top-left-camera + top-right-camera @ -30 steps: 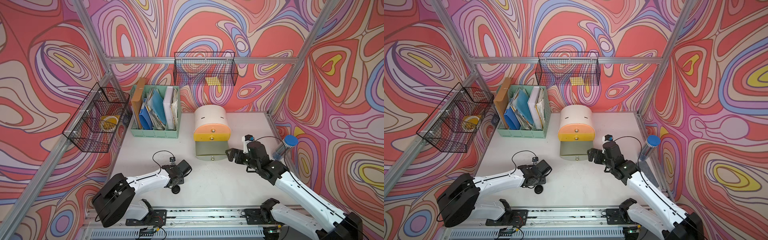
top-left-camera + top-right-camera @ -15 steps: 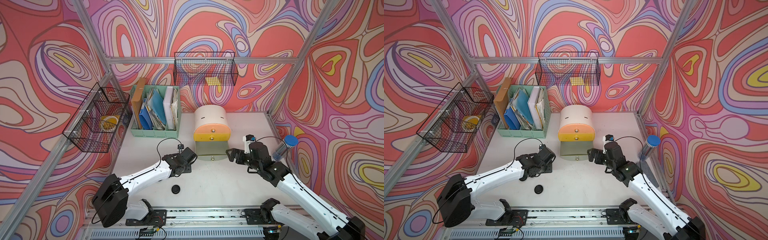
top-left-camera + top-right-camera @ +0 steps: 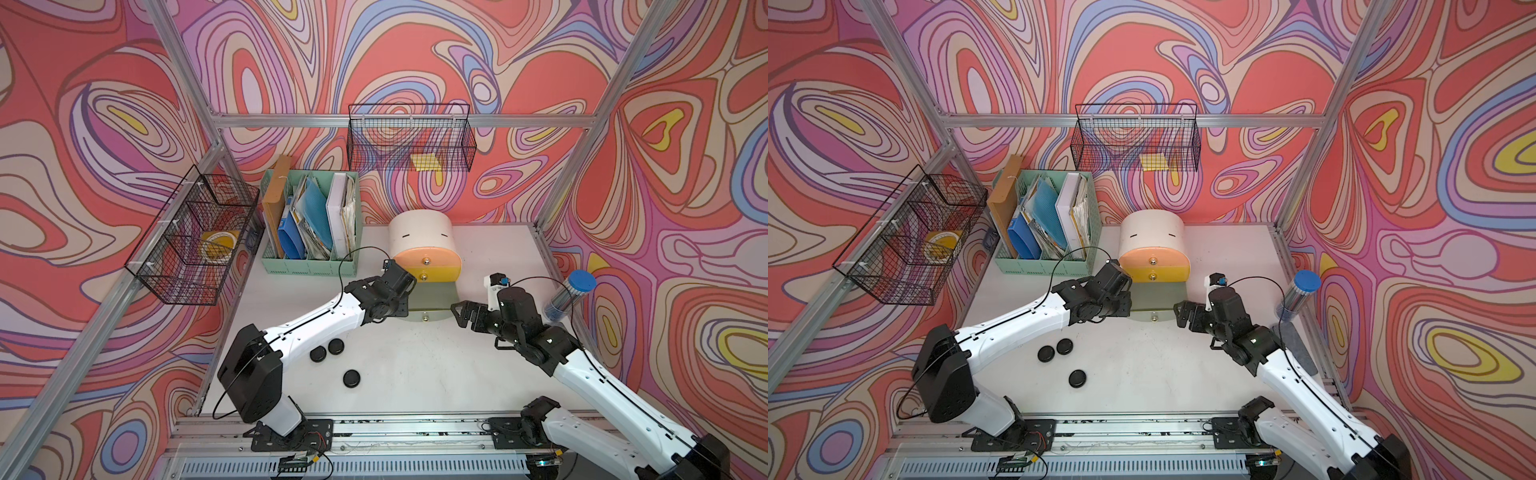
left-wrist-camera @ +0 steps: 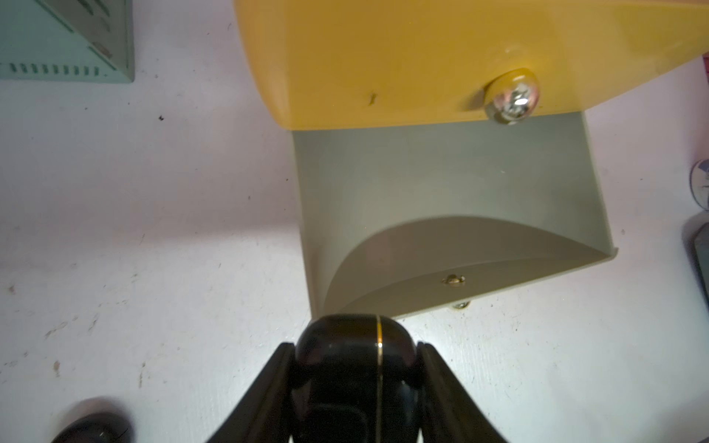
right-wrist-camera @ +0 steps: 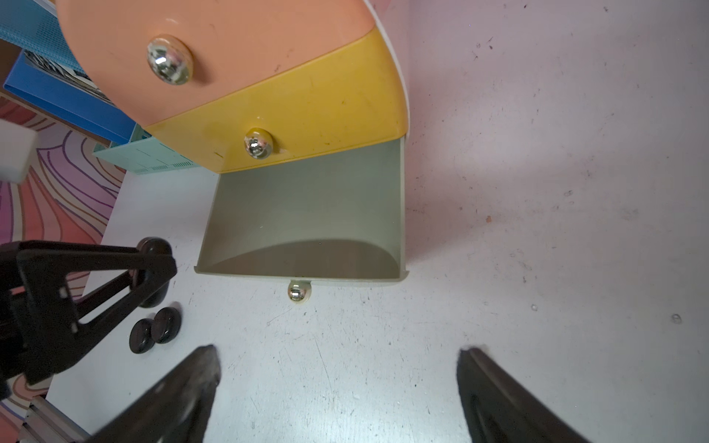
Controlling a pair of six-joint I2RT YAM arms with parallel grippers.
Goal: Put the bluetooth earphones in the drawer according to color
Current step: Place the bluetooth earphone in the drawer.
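Black earphone cases (image 3: pixel 336 346): four. Three lie on the desk (image 3: pixel 415 374); one case (image 4: pixel 347 333) is pinched in the left tool (image 4: pixel 356 349), just beside the front corner of the open grey-green bottom drawer (image 4: pixel 441 184). Chest (image 3: pixel 419 230): one. Right tool (image 5: pixel 338 353): spread, near that drawer.

Bottom drawer (image 3: pixel 432 299) stands open; black earphone case (image 4: pixel 355 356) at its corner, three cases (image 3: pixel 318 354) nearby.

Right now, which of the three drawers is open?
The bottom one, the grey-green drawer: it is pulled out from the chest. The peach drawer and the yellow drawer above it are shut.
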